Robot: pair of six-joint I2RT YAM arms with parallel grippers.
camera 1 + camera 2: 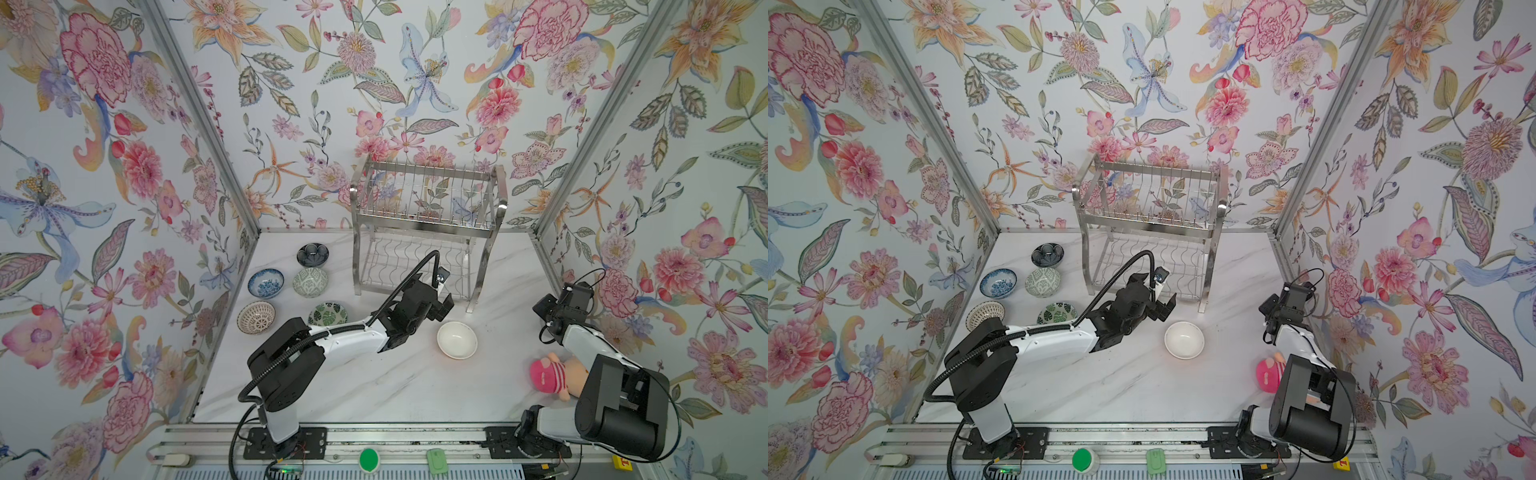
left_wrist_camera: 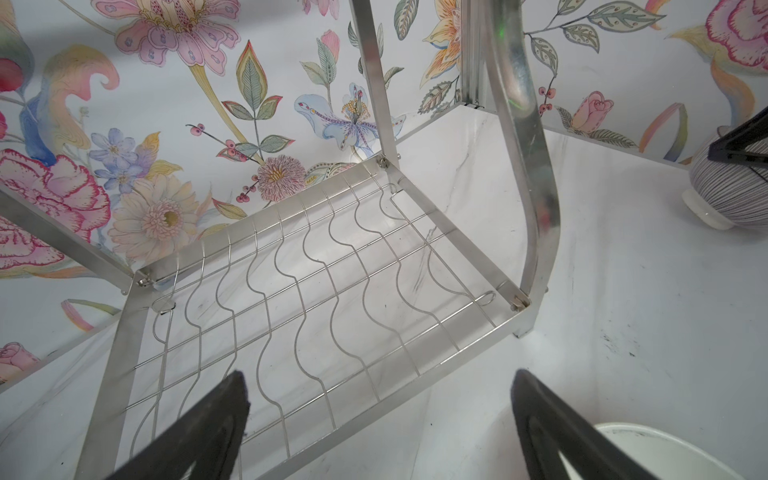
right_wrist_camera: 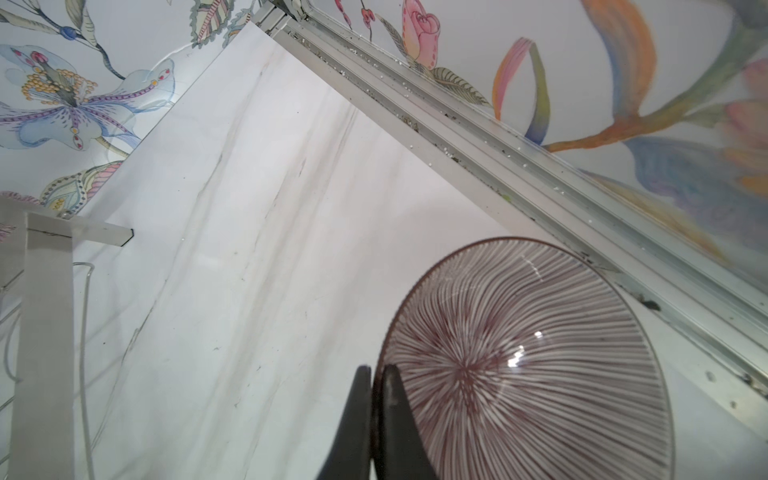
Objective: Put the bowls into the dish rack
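Five wait in a cluster at the left of the bench: navy bowl, blue floral bowl, grey-green bowl, tan lattice bowl, green leaf bowl. White bowl sits upright mid-bench, just before the dish rack at the back wall, with the left pincer hovering beside it, jaws wide apart. Right pincer is clamped on the rim of the striped bowl, near the right wall.
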